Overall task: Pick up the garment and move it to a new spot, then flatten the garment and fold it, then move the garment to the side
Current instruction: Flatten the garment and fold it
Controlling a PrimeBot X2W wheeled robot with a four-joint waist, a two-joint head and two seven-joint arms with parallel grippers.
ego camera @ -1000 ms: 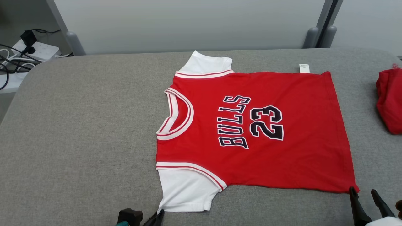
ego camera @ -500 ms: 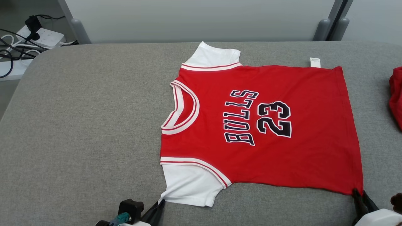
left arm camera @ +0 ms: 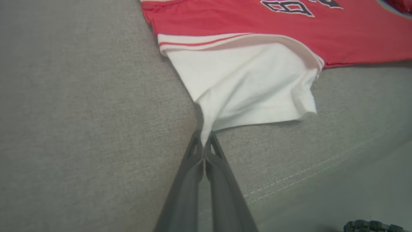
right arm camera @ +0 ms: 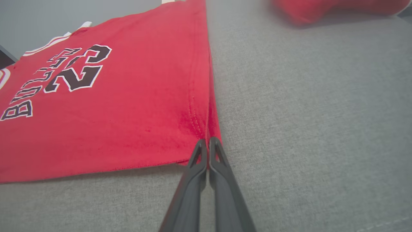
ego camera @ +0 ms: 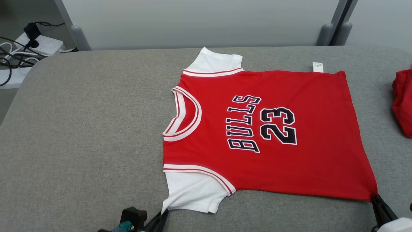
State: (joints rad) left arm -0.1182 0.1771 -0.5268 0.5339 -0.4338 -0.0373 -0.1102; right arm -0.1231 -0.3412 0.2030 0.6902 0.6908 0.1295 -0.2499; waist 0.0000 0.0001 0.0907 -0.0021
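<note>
A grey woven fabric surface [ego camera: 80,129] is spread under the left gripper [left arm camera: 203,143] and right gripper [right arm camera: 208,145], w/ a pale grey wall panel [ego camera: 193,22] well beyond the fingertips. 1 white power strip w/ black cables [ego camera: 42,43] is seen far ahead-left of the left gripper. 1 red short-sleeved jersey w/ black "BULLS 23" print [ego camera: 322,129] is laid flat ahead of the 2 grippers; 2 white sleeves [left arm camera: 251,83] are counted. The near sleeve's corner is pinched by the left gripper, fingers together. The near hem corner is clamped by the right gripper. 1 other red cloth bundle [ego camera: 402,103] is seen ahead-right of it.
</note>
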